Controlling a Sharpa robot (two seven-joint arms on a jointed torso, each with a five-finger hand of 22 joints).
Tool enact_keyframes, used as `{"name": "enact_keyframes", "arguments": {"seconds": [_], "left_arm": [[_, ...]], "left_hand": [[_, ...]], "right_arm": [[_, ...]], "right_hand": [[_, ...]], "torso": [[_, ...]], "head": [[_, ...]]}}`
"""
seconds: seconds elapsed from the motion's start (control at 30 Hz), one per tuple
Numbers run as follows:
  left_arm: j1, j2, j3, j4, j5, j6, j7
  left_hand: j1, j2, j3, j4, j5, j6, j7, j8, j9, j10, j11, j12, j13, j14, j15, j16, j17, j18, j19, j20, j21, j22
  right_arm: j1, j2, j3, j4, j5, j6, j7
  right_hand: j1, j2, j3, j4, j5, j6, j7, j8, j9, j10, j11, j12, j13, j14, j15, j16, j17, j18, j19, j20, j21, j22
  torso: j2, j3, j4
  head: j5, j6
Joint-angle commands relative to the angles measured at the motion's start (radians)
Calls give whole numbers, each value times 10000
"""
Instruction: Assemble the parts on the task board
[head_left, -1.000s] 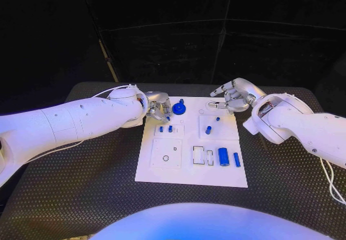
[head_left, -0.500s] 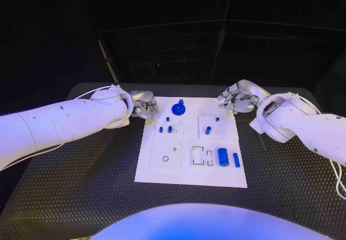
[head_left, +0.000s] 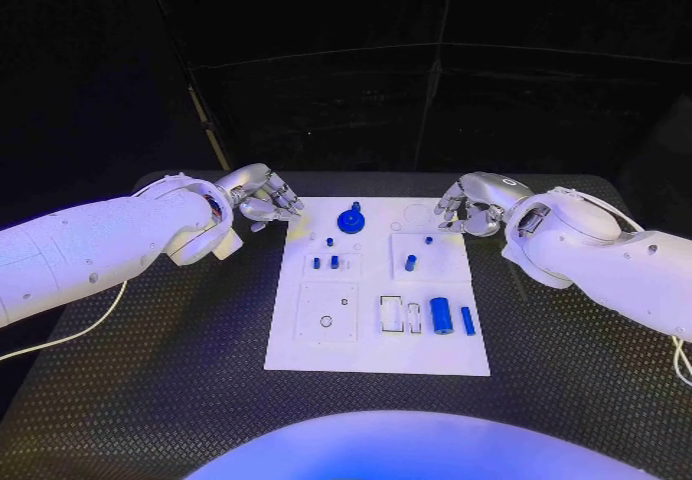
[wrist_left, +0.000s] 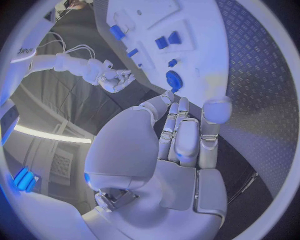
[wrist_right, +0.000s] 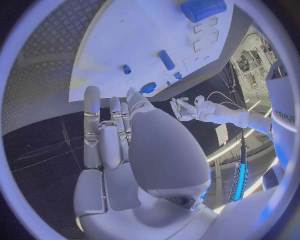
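Between your two robot hands sits the task board, blue parts still loose on it. The left robot hand and right robot hand both hover off its far corners, fingers curled on nothing. Looks like you're between steps; next means reaching for that round blue knob.

The board lies in the middle of the table. The left hand is beside its far left corner, the right hand beside its far right corner. Small parts lie on the board.
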Motion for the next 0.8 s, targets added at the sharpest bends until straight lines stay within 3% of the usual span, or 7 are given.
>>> {"name": "enact_keyframes", "arguments": {"seconds": [0.03, 0.1, 0.27, 0.5, 0.8], "left_arm": [[21, -118, 4, 237, 2749, -620, 1233], [22, -216, 1, 406, 3285, -605, 1444], [23, -413, -4, 812, 4420, -557, 1894], [23, -520, -7, 1049, 5667, -389, 2453], [24, -551, -10, 1231, 6180, -196, 2741]], "left_hand": [[-75, 16, -26, 57, 10, 93, 22, 45, -13, 69, -16, 37, 8, -79, -1, -69, -71, 170, -83, -2, -114, -116], [-64, 30, -20, 53, 12, 119, 17, 57, -13, 78, -22, 44, 6, -88, -5, -80, -92, 180, -109, -5, -164, -162], [-26, 70, 9, 25, 13, 163, 25, 69, -31, 50, -16, 35, -15, -259, -6, -383, -717, 276, -334, -11, -660, -658], [20, 129, 59, -22, 20, 157, 52, 49, -64, -51, 16, 6, -49, -527, 18, -796, -1487, 401, -677, 1, -1372, -1346], [32, 152, 76, -41, 25, 155, 63, 43, -71, -62, 25, 13, -52, -621, 25, -924, -1722, 445, -805, 8, -1633, -1595]], "right_arm": [[-22, 42, -18, -12, -1336, 201, -220], [-42, 79, -44, -33, -1512, 193, -261], [-75, 198, -80, -120, -1734, 353, -307], [-108, 336, -238, -175, -1775, 640, -240], [-172, 565, -302, -280, -1740, 985, -153]], "right_hand": [[-19, -73, 77, 16, -38, 94, 17, -49, -13, 51, 34, -87, -87, 346, 30, 10, 14, 36, 76, -11, 40, 32], [-27, -88, 92, 14, -35, 107, 24, -67, -13, 47, 46, -155, -151, 348, 38, 15, 19, 33, 90, -5, 59, 57], [-33, -118, 122, 3, -29, 118, 36, -106, -14, 41, 66, -276, -268, 355, 54, 32, 41, 27, 116, 8, 94, 100], [-58, -148, 161, -2, -27, 122, 59, -164, -15, 26, 97, -433, -423, 358, 79, 45, 51, 24, 125, 28, 117, 122], [111, -49, 401, -129, -40, 256, 41, -187, 1, 192, 78, -593, -636, 373, 67, 98, 122, 22, 158, 27, 192, 207]], "torso": [[5, -3, 1], [8, -1, 0], [15, -22, 6], [10, -9, 2], [8, -8, 14]], "head": [[-121, 59], [-243, 115], [-380, 155], [-423, 168], [-423, 154]]}}
